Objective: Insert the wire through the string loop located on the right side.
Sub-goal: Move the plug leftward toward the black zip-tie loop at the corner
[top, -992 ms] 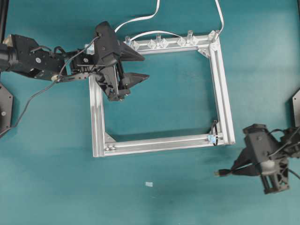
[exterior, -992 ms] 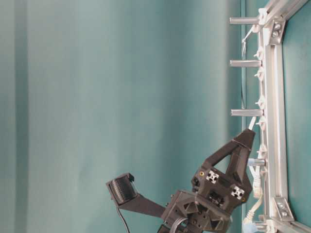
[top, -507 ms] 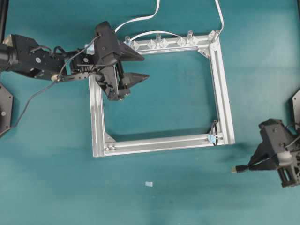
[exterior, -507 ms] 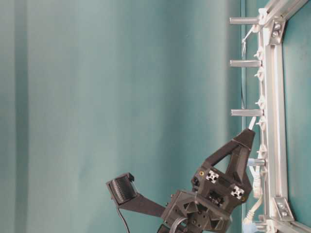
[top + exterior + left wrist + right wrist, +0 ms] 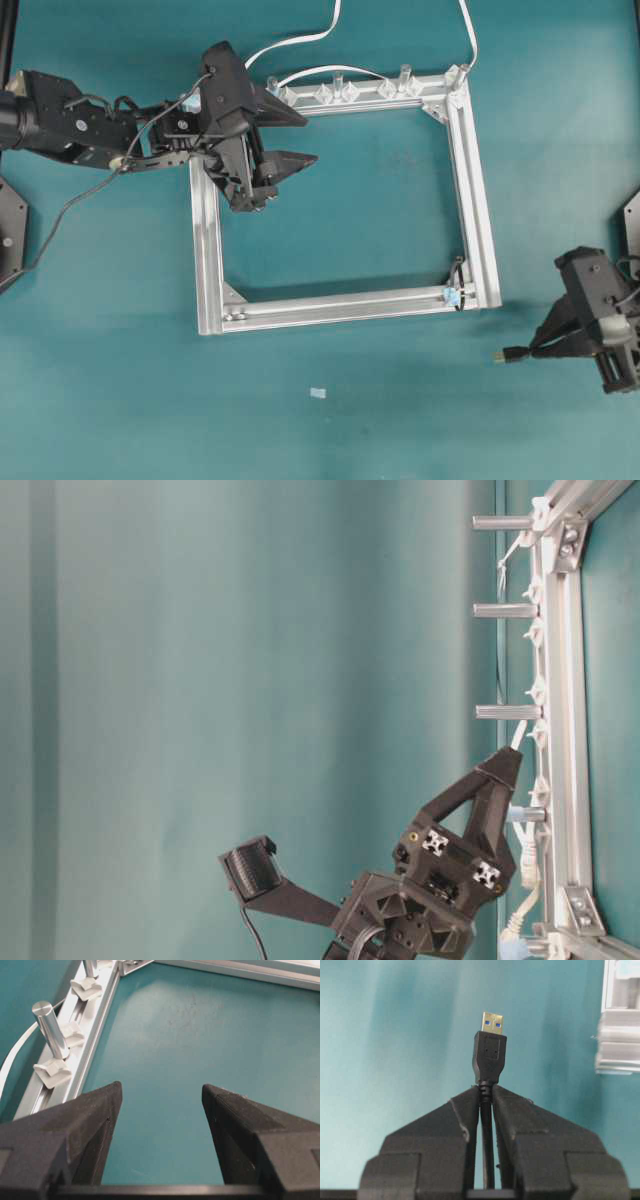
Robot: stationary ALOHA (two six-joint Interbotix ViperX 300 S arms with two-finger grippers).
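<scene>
Right wrist view, nearest item: right gripper (image 5: 485, 1105), fingers clenched on the wire (image 5: 486, 1145) just behind its plug (image 5: 490, 1055), which juts forward with the metal tip exposed. Corner of the aluminium frame (image 5: 620, 1035) at upper right, apart from the plug.

Overhead view: right gripper (image 5: 548, 342) low at the right edge, plug (image 5: 507, 354) pointing left, well apart from the string loop (image 5: 456, 283) standing at the frame's lower right corner. Frame (image 5: 480, 200) unthreaded.

Farther: left gripper (image 5: 298, 139), fingers spread and grasping nothing, hovering over the frame's upper left part.

Status, judged: wire grasped; approach, alignment and insertion through the loop all remain.
</scene>
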